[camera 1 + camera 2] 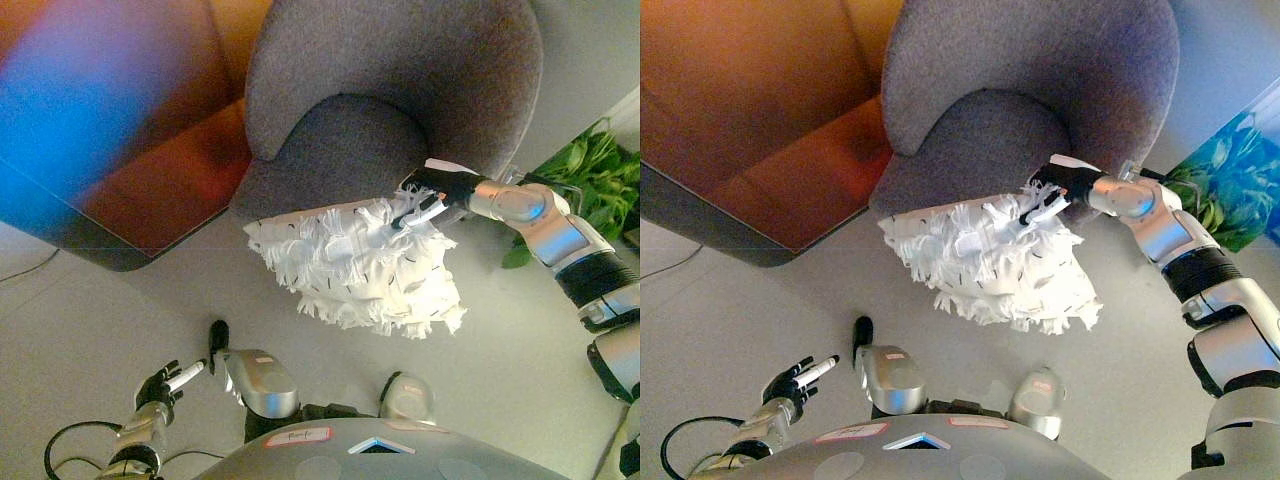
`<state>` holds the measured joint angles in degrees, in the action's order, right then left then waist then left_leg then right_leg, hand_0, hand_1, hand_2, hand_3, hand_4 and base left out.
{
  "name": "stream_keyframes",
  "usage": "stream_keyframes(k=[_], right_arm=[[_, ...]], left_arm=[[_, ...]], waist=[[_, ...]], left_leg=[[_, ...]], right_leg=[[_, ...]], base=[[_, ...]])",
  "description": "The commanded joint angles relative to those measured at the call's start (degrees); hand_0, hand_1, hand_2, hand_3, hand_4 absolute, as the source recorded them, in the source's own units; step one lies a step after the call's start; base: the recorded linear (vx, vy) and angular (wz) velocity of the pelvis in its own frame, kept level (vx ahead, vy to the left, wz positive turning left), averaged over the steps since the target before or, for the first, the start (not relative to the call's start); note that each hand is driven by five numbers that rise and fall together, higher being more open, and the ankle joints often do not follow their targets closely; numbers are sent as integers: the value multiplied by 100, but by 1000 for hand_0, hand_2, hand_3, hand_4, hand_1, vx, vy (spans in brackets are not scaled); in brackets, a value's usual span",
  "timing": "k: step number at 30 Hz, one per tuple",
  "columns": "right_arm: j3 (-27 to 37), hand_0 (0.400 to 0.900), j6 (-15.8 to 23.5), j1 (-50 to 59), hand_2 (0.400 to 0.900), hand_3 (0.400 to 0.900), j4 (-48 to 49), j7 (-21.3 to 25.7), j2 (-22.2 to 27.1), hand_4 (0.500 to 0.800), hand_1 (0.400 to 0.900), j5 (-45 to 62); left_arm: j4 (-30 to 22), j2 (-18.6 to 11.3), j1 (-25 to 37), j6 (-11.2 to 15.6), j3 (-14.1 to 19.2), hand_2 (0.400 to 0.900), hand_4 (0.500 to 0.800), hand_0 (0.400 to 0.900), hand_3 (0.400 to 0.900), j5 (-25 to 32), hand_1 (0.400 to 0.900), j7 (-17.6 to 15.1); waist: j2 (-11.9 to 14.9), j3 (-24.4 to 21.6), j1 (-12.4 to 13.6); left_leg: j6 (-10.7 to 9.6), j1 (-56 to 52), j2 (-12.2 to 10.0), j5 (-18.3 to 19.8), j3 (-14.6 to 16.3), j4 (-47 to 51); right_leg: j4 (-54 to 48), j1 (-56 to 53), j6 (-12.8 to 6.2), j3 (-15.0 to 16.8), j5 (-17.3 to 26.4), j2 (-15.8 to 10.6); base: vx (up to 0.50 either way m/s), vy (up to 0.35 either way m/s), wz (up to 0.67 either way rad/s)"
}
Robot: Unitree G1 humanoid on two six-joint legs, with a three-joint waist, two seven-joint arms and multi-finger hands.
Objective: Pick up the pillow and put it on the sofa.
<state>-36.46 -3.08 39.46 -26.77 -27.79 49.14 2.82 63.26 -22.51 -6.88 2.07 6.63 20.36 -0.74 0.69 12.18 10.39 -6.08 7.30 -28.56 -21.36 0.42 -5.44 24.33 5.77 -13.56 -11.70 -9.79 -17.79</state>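
A white shaggy pillow with dark flecks hangs in the air in front of the seat edge of a grey round armchair. My right hand is shut on the pillow's upper right edge, close to the chair's seat; it also shows in the right eye view. The pillow's top left corner touches or overlaps the chair's front edge. My left hand is low at the lower left, fingers relaxed, holding nothing. An orange-brown sofa with a dark base stands to the left of the armchair.
A green leafy plant stands at the right, behind my right arm. Pale floor lies between me and the furniture.
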Motion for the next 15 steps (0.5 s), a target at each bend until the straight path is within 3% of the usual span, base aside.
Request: stream_keyframes(k=[1, 2, 4, 5, 6, 8, 9, 10, 12, 13, 14, 15], right_arm=[[335, 400, 318, 1534, 400, 400, 56, 328, 242, 500, 400, 722], [302, 400, 263, 1632, 400, 400, -50, 367, 237, 500, 400, 754], [372, 400, 184, 1716, 400, 400, -311, 384, 317, 500, 400, 865], [402, 400, 165, 1720, 400, 400, -356, 384, 341, 500, 400, 887], [539, 400, 173, 1663, 400, 400, -508, 372, 443, 500, 400, 884], [634, 400, 182, 1706, 400, 400, -761, 358, 551, 500, 400, 934], [617, 400, 189, 1810, 400, 400, -893, 330, 567, 500, 400, 880], [590, 400, 409, 1965, 400, 400, -1200, 250, 493, 500, 400, 761], [493, 400, 422, 2080, 400, 400, -1132, 305, 483, 500, 400, 705], [520, 400, 431, 2008, 400, 400, -1022, 312, 535, 500, 400, 764], [635, 400, 440, 1910, 400, 400, -946, 269, 549, 500, 400, 714], [757, 400, 447, 1782, 400, 400, -864, 213, 559, 500, 400, 618]], left_arm=[[448, -350, -220, 183, -280, 900, 800, 900, 900, -116, 900, -66], [536, -323, -227, 213, -283, 900, 800, 900, 900, -154, 900, -24], [660, -279, -144, 220, -364, 900, 800, 900, 900, -312, 900, 23], [680, -269, -117, 229, -385, 900, 800, 900, 900, -339, 900, 28], [699, -204, -64, 258, -490, 900, 800, 900, 900, -437, 900, -28], [692, -182, -6, 307, -528, 900, 800, 900, 900, -611, 900, -85], [688, -190, 51, 296, -539, 900, 800, 900, 900, -646, 900, -108], [694, -184, 80, 294, -538, 900, 800, 900, 900, -630, 900, -130], [684, -227, 196, 259, -525, 900, 800, 900, 900, -604, 900, -126], [648, -284, 338, 163, -539, 900, 800, 900, 900, -556, 900, -146], [626, -305, 448, 73, -548, 900, 800, 900, 900, -563, 900, -151], [609, -325, 532, 26, -582, 900, 800, 900, 900, -471, 900, -226]], waist=[[397, -290, 330], [378, -347, 372], [312, -451, 424], [310, -457, 442], [318, -515, 546], [440, -561, 718], [515, -586, 790], [602, -589, 850], [673, -575, 808], [758, -552, 726], [791, -573, 684], [826, -592, 643]], left_leg=[[-743, -184, 476, 357, -388, -767], [-744, -110, 655, 410, -277, -687], [-757, 83, 1083, 431, 250, -343], [-758, 127, 1176, 427, 320, -292], [-747, 555, 1506, 236, 430, -171], [-794, 968, 1799, 135, 372, -226], [-717, 991, 1942, 323, 344, -209], [-474, 976, 2172, 895, 288, -359], [-325, 1171, 2218, 1307, 163, -1088], [-70, 1094, 2287, 1760, 274, -1273], [108, 1025, 2370, 1775, 351, -1173], [163, 835, 2476, 1781, 354, -1019]], right_leg=[[-1315, -988, 611, -822, 646, 520], [-1414, -1111, 632, -967, 641, 620], [-1603, -1431, 605, -1334, 652, 784], [-1629, -1500, 594, -1385, 645, 799], [-1740, -1763, 588, -1497, 627, 940], [-1853, -2114, 656, -1542, 326, 1080], [-1913, -2212, 662, -1534, 270, 1079], [-1848, -2184, 666, -1451, 251, 980], [-1664, -2164, 604, -1265, 287, 784], [-1476, -2131, 546, -1144, 352, 668], [-1157, -2045, 466, -1104, 738, 548], [-621, -1854, 316, -963, 1391, 336]], base=[[285, -168, -10], [332, -116, 9], [323, -45, 37], [402, -13, 44], [467, -28, 34], [478, -26, 13], [344, 53, -33], [333, 142, -52], [335, 202, -34], [336, 221, 0], [374, 238, 4], [421, 250, 9]])
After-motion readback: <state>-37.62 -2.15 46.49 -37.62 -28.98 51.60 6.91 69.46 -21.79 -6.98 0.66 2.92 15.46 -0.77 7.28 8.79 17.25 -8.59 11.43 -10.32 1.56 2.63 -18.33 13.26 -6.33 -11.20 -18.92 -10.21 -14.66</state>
